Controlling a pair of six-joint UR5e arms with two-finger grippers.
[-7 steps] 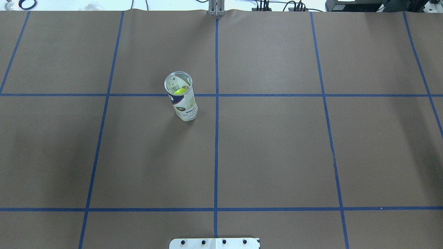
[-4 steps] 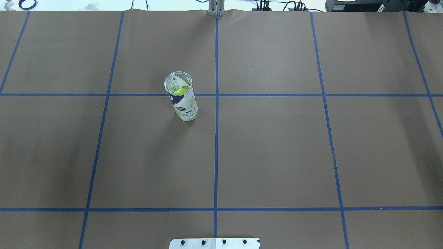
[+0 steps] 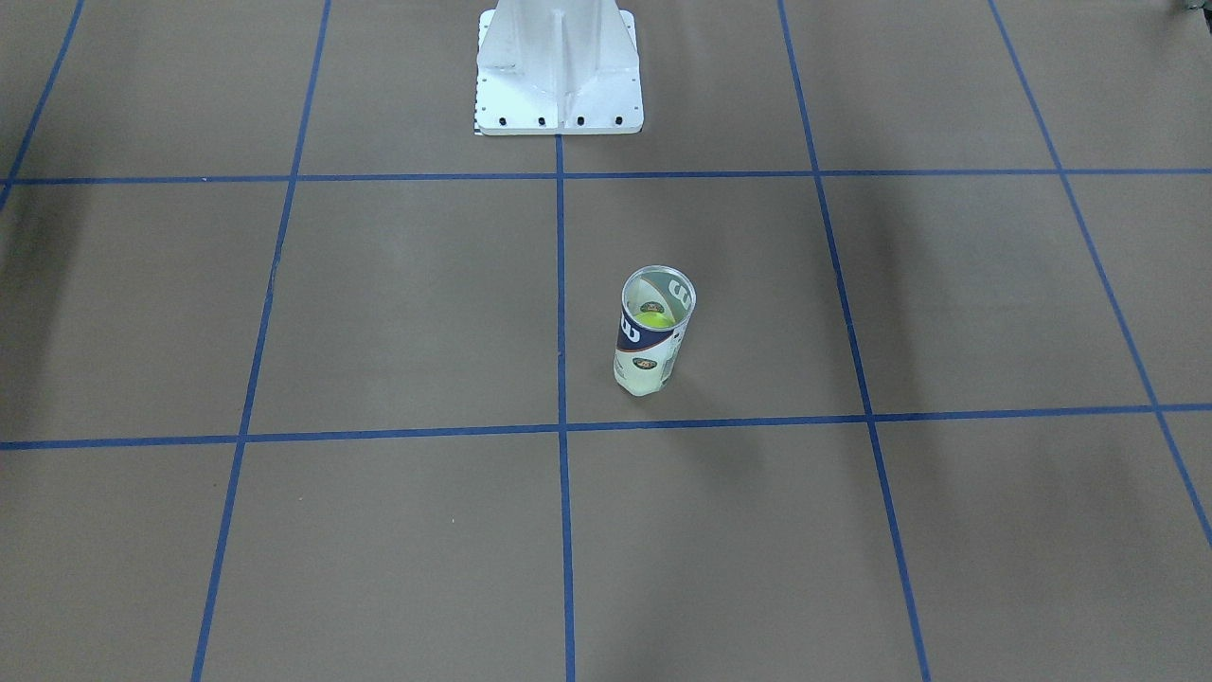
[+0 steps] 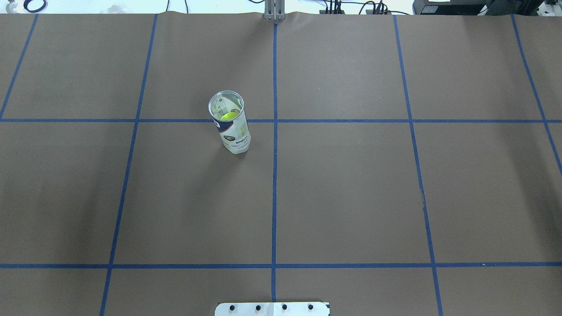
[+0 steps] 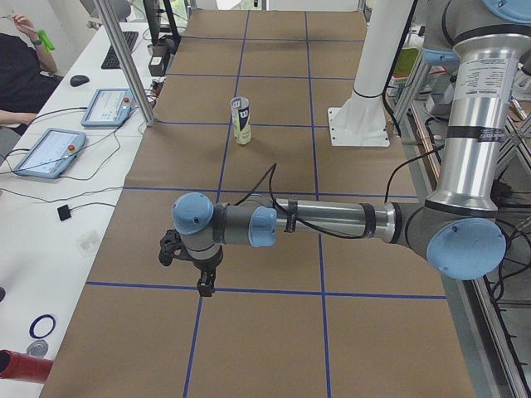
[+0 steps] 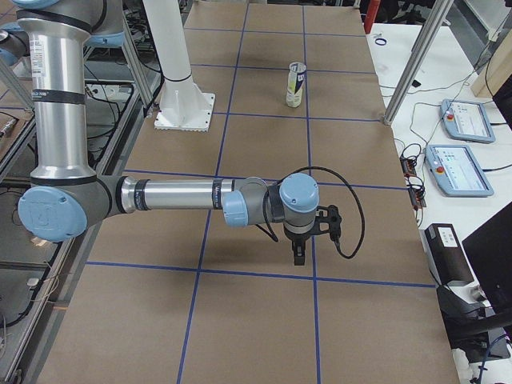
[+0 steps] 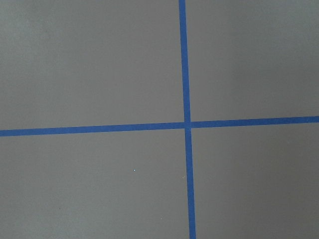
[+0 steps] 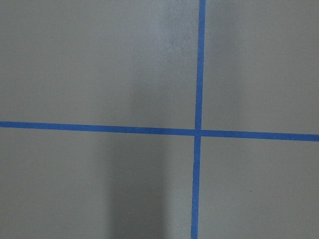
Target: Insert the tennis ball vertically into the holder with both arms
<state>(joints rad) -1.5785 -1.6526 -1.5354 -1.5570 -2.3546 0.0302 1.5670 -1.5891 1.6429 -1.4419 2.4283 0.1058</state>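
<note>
The holder (image 4: 230, 125), a clear can with a white and navy label, stands upright left of the table's middle line. A yellow-green tennis ball (image 4: 228, 116) sits inside it, also seen in the front-facing view (image 3: 653, 320). The holder also shows in the side views (image 5: 241, 120) (image 6: 296, 84). My left gripper (image 5: 203, 286) hangs pointing down over a tape crossing, far from the holder; I cannot tell whether it is open or shut. My right gripper (image 6: 298, 256) hangs likewise at the other end; I cannot tell its state either. Both wrist views show only brown paper and blue tape.
The white pedestal base (image 3: 559, 71) stands at the robot's side of the table. Blue tape lines (image 4: 274, 175) grid the brown paper. Tablets (image 5: 50, 153) and cables lie on a white side table, where a person (image 5: 17, 58) sits.
</note>
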